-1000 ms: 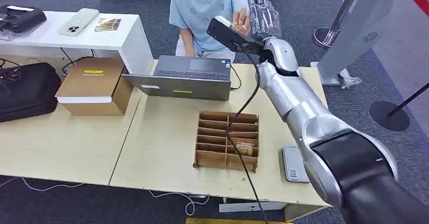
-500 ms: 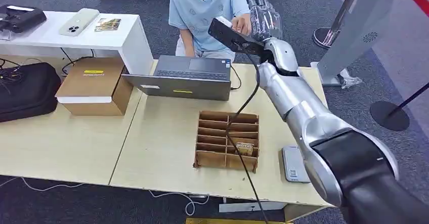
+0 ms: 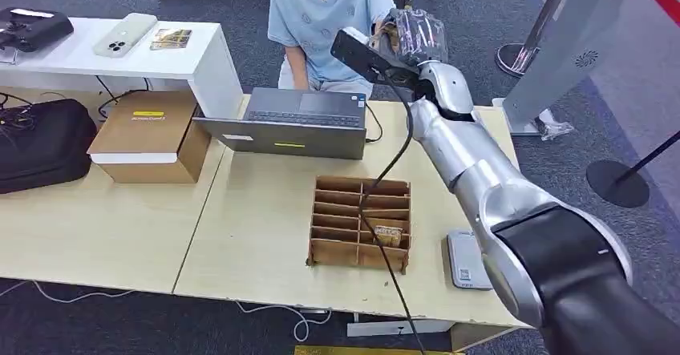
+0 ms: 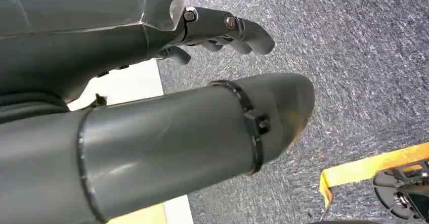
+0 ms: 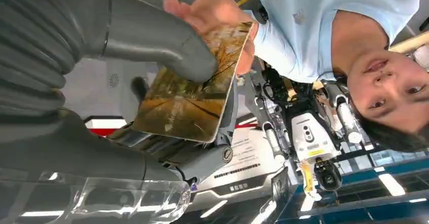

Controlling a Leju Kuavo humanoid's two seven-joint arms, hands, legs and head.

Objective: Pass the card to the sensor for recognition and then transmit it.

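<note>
Card (image 5: 195, 92) pinched by right hand (image 3: 413, 36), person's hand (image 5: 215, 11) touching its far edge, left hand (image 4: 152, 107) holding nothing, fingers apart.

Glossy printed card (image 5: 195, 95); matt grey plastic right hand (image 5: 101, 57); brown cardboard organiser (image 3: 360, 223); pale smooth wood table (image 3: 257, 219).

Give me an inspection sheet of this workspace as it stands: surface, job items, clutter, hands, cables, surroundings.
Surface: light wood table, partly bare.
Job's things: card, autumn picture, in the right robot hand, a person's hand on its far edge; grey reader flat on the table near the right arm; divided cardboard tray with one card left.
Clutter: laptop, cardboard box, black bag.
Robot hands: right pinches the card; left robot hand hangs over carpet, holding nothing.
Cables: black cable crossing the tray.
Surroundings: white side table with a phone; seated person.
</note>
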